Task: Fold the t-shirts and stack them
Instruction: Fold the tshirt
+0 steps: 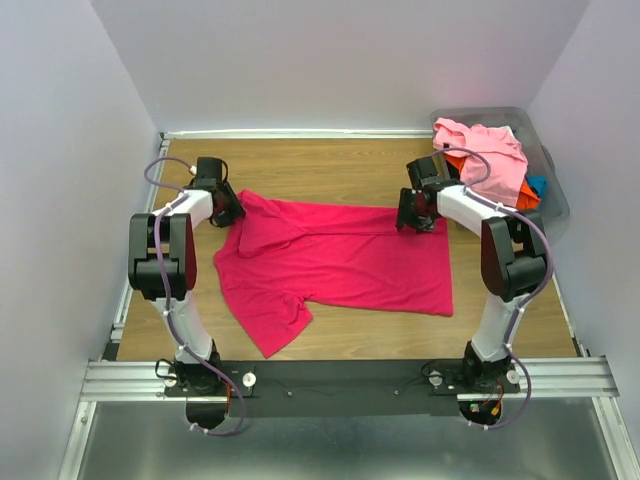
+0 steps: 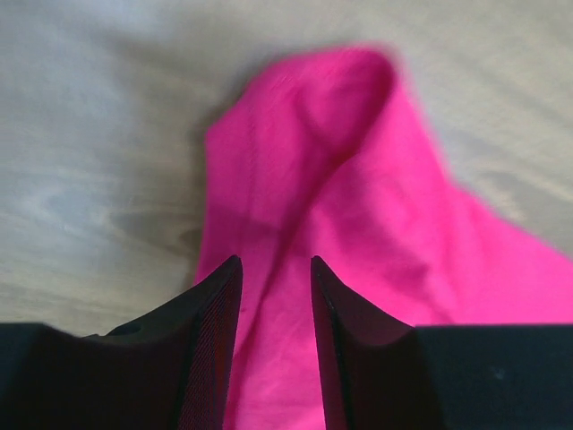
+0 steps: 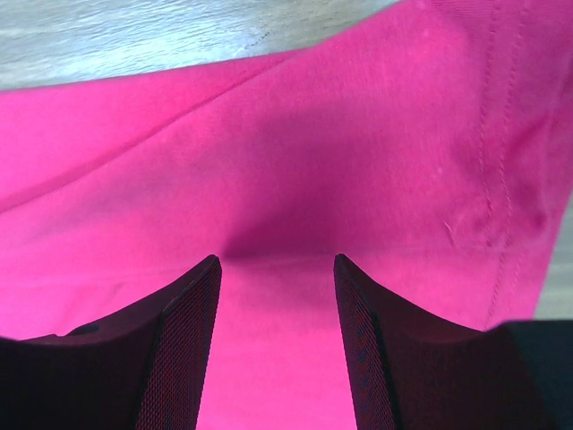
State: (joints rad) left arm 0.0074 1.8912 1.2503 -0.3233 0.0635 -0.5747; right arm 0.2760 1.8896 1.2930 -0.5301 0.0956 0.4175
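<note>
A bright crimson-magenta t-shirt [image 1: 340, 260] lies spread on the wooden table, one sleeve pointing toward the near edge. My left gripper [image 1: 228, 208] hangs over its far left corner, where the cloth is bunched into a raised fold [image 2: 340, 134]. In the left wrist view its jaws [image 2: 276, 260] stand apart, with only pink cloth showing below the gap. My right gripper [image 1: 412, 215] is low over the shirt's far right edge. Its jaws [image 3: 276, 258] stand wide apart over flat cloth [image 3: 269, 161] near the stitched hem [image 3: 501, 179], holding nothing.
A grey plastic bin [image 1: 555, 195] stands at the back right and holds more t-shirts: a light pink one [image 1: 490, 155] on top, orange [image 1: 525, 197] and blue [image 1: 537, 184] beneath. Bare wood [image 1: 300, 160] runs behind the shirt. White walls close in the sides.
</note>
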